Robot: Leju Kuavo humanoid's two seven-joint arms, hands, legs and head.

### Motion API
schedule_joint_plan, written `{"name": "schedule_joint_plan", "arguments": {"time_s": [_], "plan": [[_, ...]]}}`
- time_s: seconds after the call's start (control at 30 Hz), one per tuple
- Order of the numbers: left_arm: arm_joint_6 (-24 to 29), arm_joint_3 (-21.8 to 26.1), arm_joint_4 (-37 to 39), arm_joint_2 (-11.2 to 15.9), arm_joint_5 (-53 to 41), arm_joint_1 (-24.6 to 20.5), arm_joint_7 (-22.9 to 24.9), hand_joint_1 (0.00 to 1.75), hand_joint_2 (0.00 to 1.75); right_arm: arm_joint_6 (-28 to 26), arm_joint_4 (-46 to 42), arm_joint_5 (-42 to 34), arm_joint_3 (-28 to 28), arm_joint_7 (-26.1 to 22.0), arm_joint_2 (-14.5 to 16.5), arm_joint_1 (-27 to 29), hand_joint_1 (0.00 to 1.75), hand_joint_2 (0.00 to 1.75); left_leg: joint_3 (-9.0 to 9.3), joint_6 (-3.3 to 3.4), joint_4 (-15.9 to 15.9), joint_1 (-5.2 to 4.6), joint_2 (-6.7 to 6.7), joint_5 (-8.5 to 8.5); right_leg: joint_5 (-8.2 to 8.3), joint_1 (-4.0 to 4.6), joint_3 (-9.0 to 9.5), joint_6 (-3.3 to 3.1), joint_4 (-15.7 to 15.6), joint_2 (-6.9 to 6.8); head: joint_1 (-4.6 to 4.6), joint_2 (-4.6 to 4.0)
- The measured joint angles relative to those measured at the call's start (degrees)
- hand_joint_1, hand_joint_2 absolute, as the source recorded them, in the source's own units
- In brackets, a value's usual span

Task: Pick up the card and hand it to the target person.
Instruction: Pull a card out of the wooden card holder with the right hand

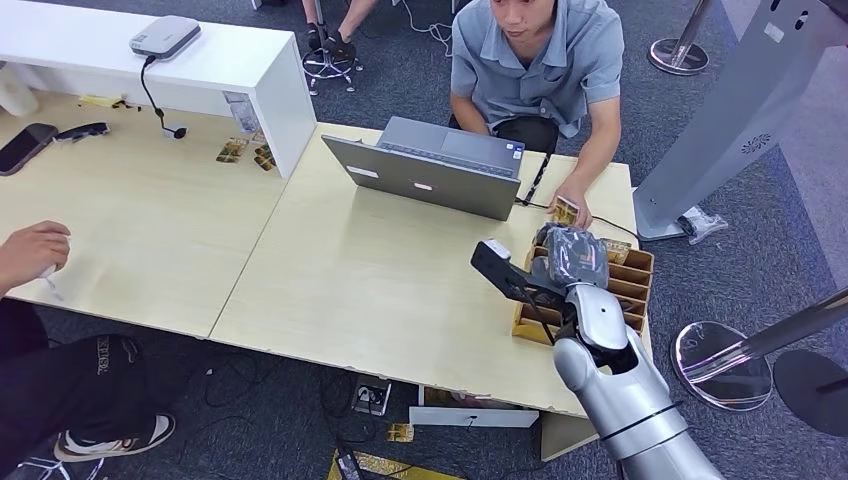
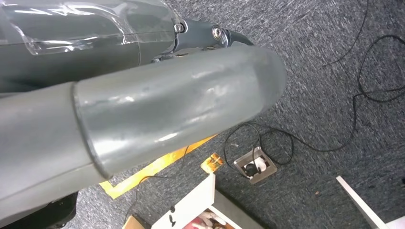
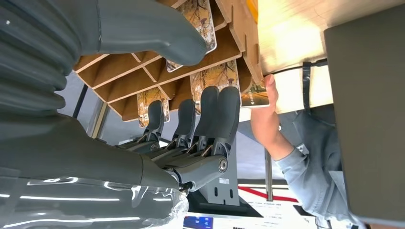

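A brown slotted card rack (image 1: pixel 632 282) stands at the table's right end, with patterned cards (image 3: pixel 219 78) upright in its slots. My right hand (image 1: pixel 568 256) hovers over the rack. In the right wrist view the right hand (image 3: pixel 191 124) has straight, spread fingers (image 3: pixel 224 109) just off the cards, its thumb (image 3: pixel 157 33) is apart, and nothing is held. A seated person (image 1: pixel 540 50) behind the laptop has a hand (image 1: pixel 570 208) on a card (image 3: pixel 253 98) at the rack's far end. My left hand (image 2: pixel 181 105) hangs over the carpet, thumb stretched out, holding nothing.
An open grey laptop (image 1: pixel 430 165) sits mid-table beside the rack. A white shelf (image 1: pixel 150 50) and a phone (image 1: pixel 25 147) are at the far left. Another person's hand (image 1: pixel 30 255) rests at the left edge. Stanchion bases (image 1: pixel 720 365) stand right of the table.
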Motion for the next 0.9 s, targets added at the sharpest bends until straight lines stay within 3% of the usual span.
{"name": "schedule_joint_plan", "arguments": {"time_s": [0.9], "plan": [[0.05,0.00,0.00,0.00,-0.07,0.00,-0.26,0.00,0.00,0.79,2.27,0.05,-0.02,0.42,-1.18,0.01,0.93,1.75,0.00,0.00,0.00,0.00,0.00,0.00,0.00,0.00,0.00,0.00,0.00,0.00,-0.01,0.00]]}}
